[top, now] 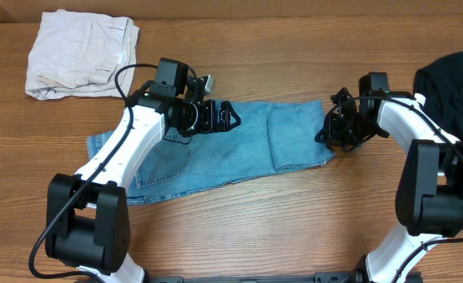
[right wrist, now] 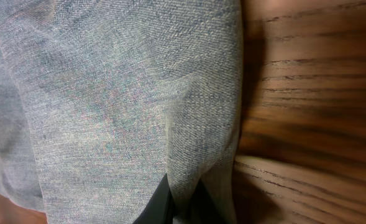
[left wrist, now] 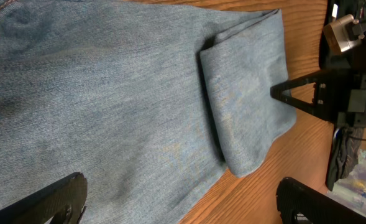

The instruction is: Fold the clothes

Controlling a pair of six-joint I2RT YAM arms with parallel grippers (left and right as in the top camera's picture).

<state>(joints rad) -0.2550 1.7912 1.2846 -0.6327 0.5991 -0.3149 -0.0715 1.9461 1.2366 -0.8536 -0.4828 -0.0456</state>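
The light-blue jeans [top: 215, 153] lie flat across the middle of the table. Their leg end is folded back over itself on the right [top: 298, 137]. My left gripper [top: 229, 118] hovers over the jeans near the middle, wide open with nothing between its fingers [left wrist: 52, 202]. In the left wrist view the denim [left wrist: 108, 93] fills the left and middle of the frame, with the folded end [left wrist: 248, 106] at its right. My right gripper [top: 331, 130] is at the right edge of that fold, shut on a pinched ridge of denim [right wrist: 189, 168] rising between its fingers [right wrist: 161, 208].
An off-white garment [top: 78, 53] lies crumpled at the back left. A black garment [top: 455, 79] sits at the back right, close behind the right arm. Bare wooden table [top: 294, 220] lies in front of the jeans.
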